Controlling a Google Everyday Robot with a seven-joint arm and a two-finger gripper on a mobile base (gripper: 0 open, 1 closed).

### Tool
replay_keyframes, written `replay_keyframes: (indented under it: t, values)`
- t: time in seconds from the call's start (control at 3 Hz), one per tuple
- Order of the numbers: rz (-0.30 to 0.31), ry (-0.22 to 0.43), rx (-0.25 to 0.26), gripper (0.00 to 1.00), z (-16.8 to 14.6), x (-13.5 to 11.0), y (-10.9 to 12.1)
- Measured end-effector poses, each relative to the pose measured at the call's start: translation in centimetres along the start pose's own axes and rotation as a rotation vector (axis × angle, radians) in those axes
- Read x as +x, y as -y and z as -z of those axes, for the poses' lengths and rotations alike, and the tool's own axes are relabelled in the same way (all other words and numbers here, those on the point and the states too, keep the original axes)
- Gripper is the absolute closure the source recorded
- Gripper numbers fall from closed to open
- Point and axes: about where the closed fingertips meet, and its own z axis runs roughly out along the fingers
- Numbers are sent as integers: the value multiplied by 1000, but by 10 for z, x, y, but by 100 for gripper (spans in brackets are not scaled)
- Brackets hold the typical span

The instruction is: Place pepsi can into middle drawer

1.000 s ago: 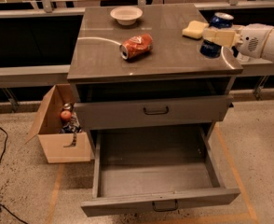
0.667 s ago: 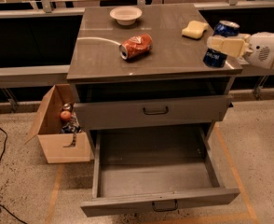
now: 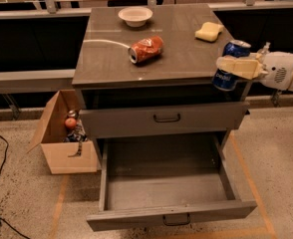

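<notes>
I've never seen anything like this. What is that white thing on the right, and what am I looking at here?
That white thing is a robot's arm, reaching in from the right. Its two-fingered tool, at the cabinet's right front corner, is shut around a blue pepsi can, held just off the edge. There is one picture, from one camera looking down at the cabinet's front. On the cabinet top lie an orange-red can on its side, a white bowl and a yellow sponge. Below, the middle drawer stands pulled open.
</notes>
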Motion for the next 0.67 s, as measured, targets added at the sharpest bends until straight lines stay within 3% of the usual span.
replay_keyframes:
  t: [0.33, 0.67]
  values:
    - [1, 1, 0, 100, 0, -1, 0]
    - [-16, 8, -6, 100, -2, 18, -12]
